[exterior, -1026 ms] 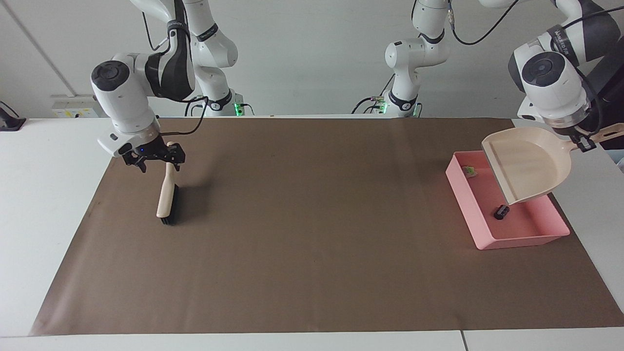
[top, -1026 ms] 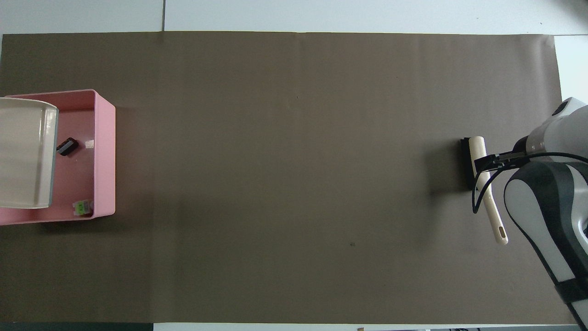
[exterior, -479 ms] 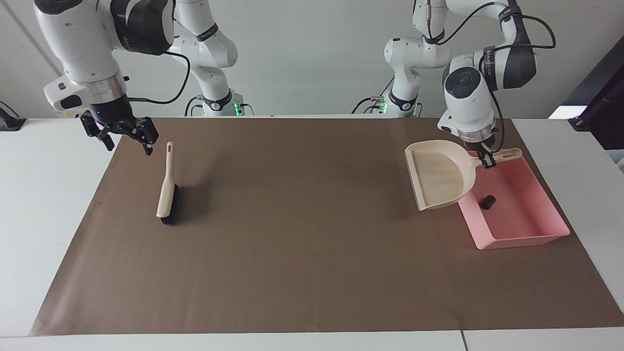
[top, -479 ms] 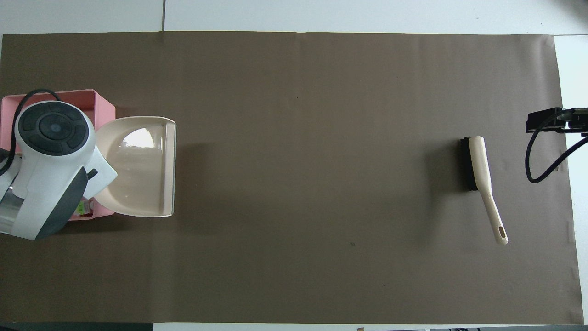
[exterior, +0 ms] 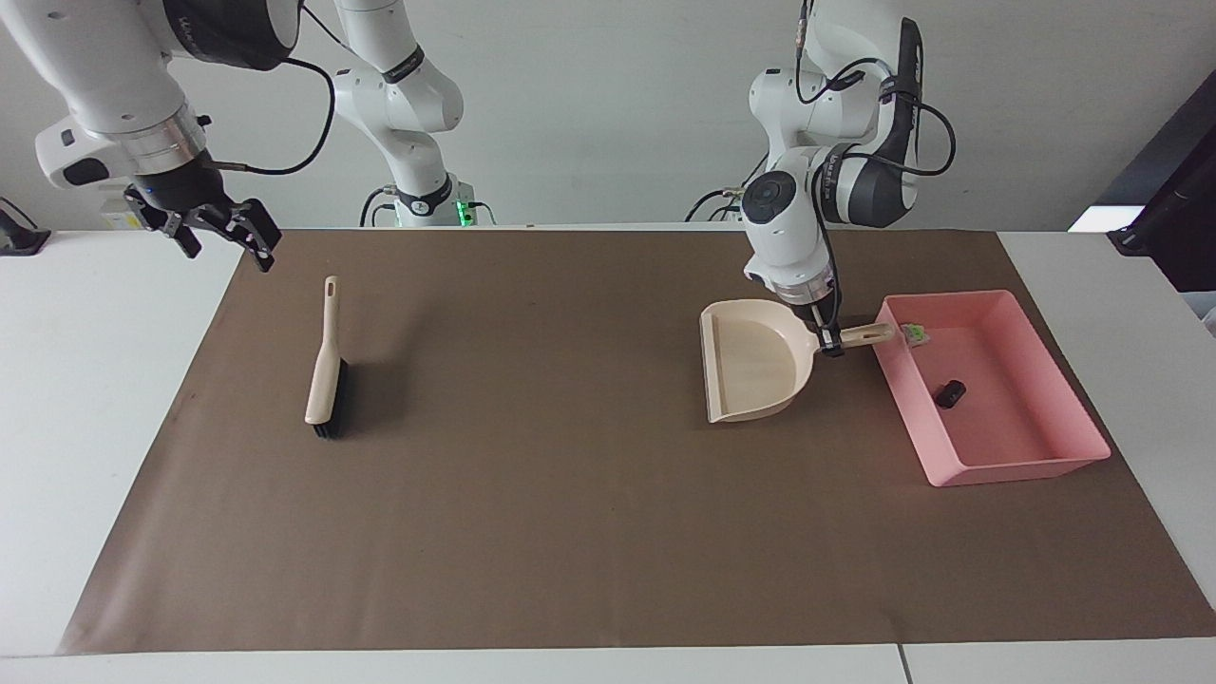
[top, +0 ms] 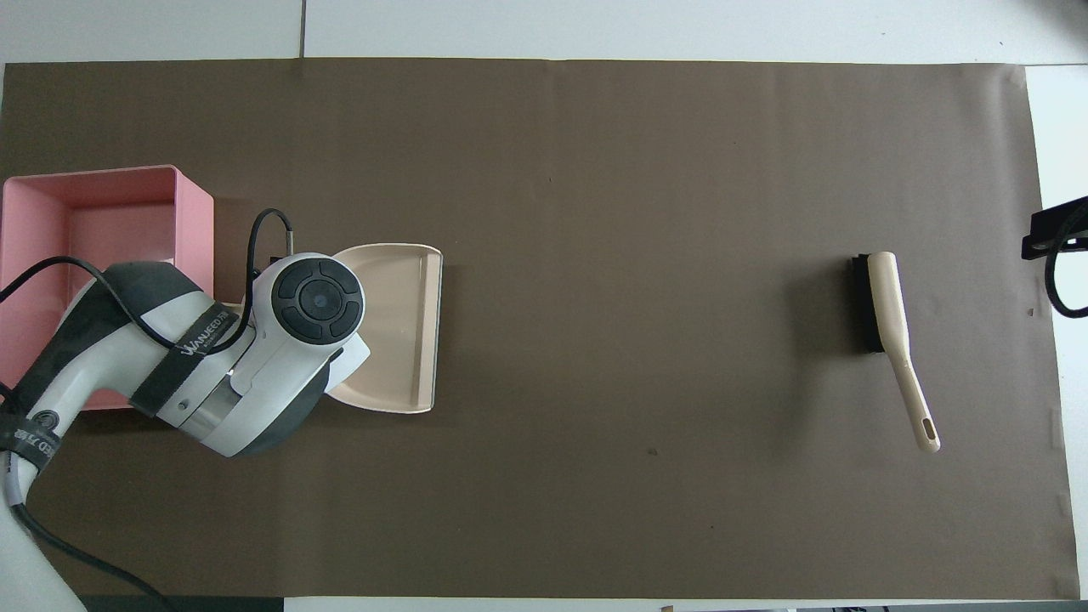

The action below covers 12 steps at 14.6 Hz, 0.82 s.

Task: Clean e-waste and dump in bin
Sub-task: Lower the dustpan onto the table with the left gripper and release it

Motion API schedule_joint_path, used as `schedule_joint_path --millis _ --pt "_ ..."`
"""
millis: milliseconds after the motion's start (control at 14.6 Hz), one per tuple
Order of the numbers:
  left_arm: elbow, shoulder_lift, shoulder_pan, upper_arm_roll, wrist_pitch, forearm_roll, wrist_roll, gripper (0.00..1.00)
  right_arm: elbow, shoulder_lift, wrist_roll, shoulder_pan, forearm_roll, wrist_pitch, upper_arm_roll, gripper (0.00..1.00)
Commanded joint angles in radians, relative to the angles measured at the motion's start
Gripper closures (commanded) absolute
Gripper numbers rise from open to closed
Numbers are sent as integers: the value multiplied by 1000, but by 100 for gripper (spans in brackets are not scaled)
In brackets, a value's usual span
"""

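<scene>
The pink bin [exterior: 1016, 468] stands at the left arm's end of the mat; it also shows in the overhead view [top: 194, 223]. Both e-waste bits lie in it: the whitish-grey one with a green patch [exterior: 914, 332] and the black stubby one [exterior: 950, 391]. My left arm hides them in the overhead view. My left gripper [exterior: 828, 344] is shut on the handle of the beige dustpan [exterior: 755, 366] [top: 399, 331], which lies flat and empty on or just over the mat beside the bin. My right gripper [exterior: 223, 237] is open and empty, raised over the mat's edge at the right arm's end.
A beige brush with black bristles [exterior: 326, 366] lies on the brown mat [exterior: 570, 494] toward the right arm's end, away from both grippers; it shows in the overhead view [top: 888, 323] too. White table borders the mat.
My left gripper carried the dustpan off the bin, levelled it and lowered it to the mat beside the bin. My right gripper, already open and empty, rose away from the brush toward the table's end.
</scene>
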<state>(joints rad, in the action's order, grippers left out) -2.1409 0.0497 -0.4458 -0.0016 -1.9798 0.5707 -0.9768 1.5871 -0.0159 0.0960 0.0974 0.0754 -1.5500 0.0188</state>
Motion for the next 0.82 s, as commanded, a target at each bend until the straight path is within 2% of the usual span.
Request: schedule_joint_path --millis 0,205,410,684,752 --pt "-5 7 -34 20 -27 -17 0 100 -4 4 -1 -29 -61 17 54 1" --pt "-5 50 -77 20 -39 -17 12 100 -15 5 2 -31 -69 39 43 1" --pt "-5 74 -77 21 -57 -17 32 100 -9 2 7 -68 -71 39 58 1" --pt "-10 79 -74 21 -54 -17 61 99 -6 1 7 -67 -72 42 61 1" --pt "-10 79 -71 20 -56 -18 97 90 -6 1 -1 -67 -71 42 61 1"
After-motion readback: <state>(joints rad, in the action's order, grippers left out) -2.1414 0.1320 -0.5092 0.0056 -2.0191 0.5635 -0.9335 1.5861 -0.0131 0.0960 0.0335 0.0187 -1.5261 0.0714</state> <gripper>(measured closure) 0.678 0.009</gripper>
